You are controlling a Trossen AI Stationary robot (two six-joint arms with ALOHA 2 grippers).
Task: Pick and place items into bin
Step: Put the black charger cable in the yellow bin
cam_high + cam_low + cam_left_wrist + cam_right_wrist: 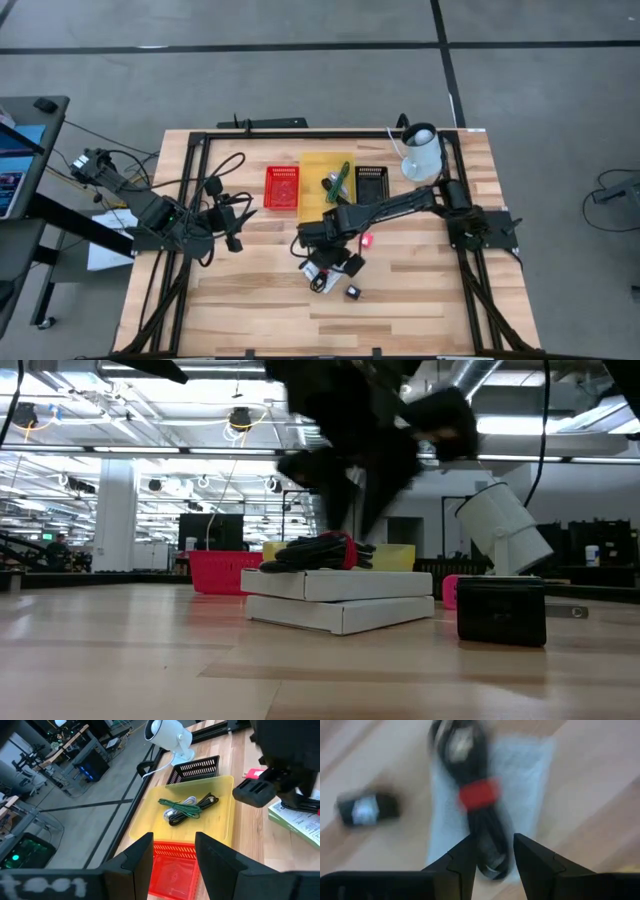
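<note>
Grippers first: the right gripper (492,855) hangs just above a coiled black cable bound with a red band (479,795), its two dark fingers (462,862) parted with a gap between them and nothing held, and the cable's lower end shows in that gap. The cable lies on top of a white printed packet (340,585), which in the low view looks like two flat white boxes stacked slightly askew on the light wooden tabletop (250,300). A small black block (500,610) stands on the tabletop just beside the packet, and a tiny pink-red piece (367,241) lies near the right arm, a little apart from the packet. Farther back on the tabletop stand three containers in a row: a red slatted basket (282,187), a yellow plastic bin (222,815) and a small black slatted basket (371,183). Inside the yellow bin lie green and black coiled cords (187,807). A white lamp on a stand (421,152) sits beside the black basket. The left gripper (172,855) waits at the left side of the tabletop, near the red basket, its fingers apart and empty
</note>
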